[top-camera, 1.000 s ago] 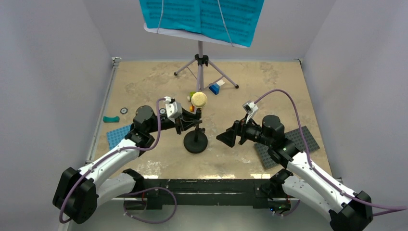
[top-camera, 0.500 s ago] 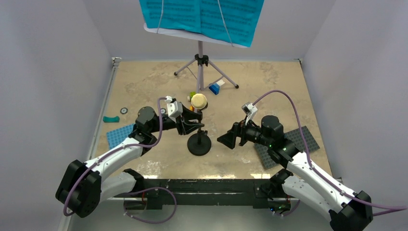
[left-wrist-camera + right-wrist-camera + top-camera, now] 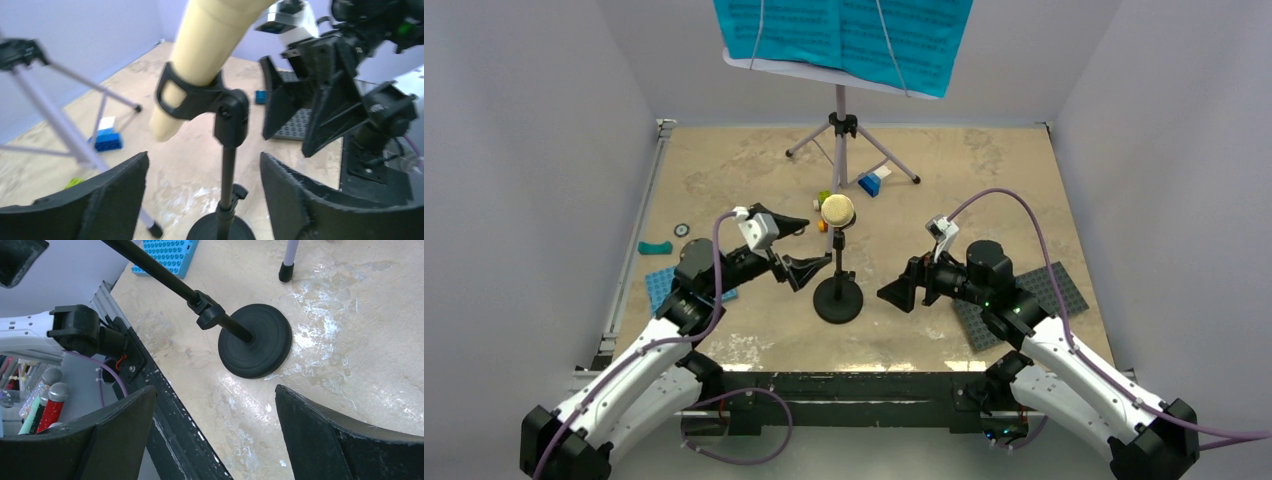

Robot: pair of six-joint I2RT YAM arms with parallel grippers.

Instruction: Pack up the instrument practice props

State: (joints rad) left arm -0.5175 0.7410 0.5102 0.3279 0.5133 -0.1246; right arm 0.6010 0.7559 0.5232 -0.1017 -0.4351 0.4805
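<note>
The black round-based mic stand (image 3: 837, 298) stands upright mid-table, its clip holding the cream toy microphone (image 3: 837, 210). My left gripper (image 3: 802, 248) is open just left of the pole and touches nothing. In the left wrist view the pole (image 3: 228, 170) and the microphone (image 3: 210, 55) stand ahead of the wide-apart fingers (image 3: 203, 160). My right gripper (image 3: 899, 292) is open and empty, just right of the base (image 3: 255, 340). At the back stands the music stand on its tripod (image 3: 842, 125), with teal sheet-music pages (image 3: 844, 35) on it.
A grey baseplate (image 3: 1024, 305) lies under the right arm. A blue baseplate (image 3: 669, 282) lies under the left arm. Small bricks (image 3: 870, 182) sit by the tripod legs. A teal piece (image 3: 655, 247) and a small ring (image 3: 682, 229) lie near the left wall.
</note>
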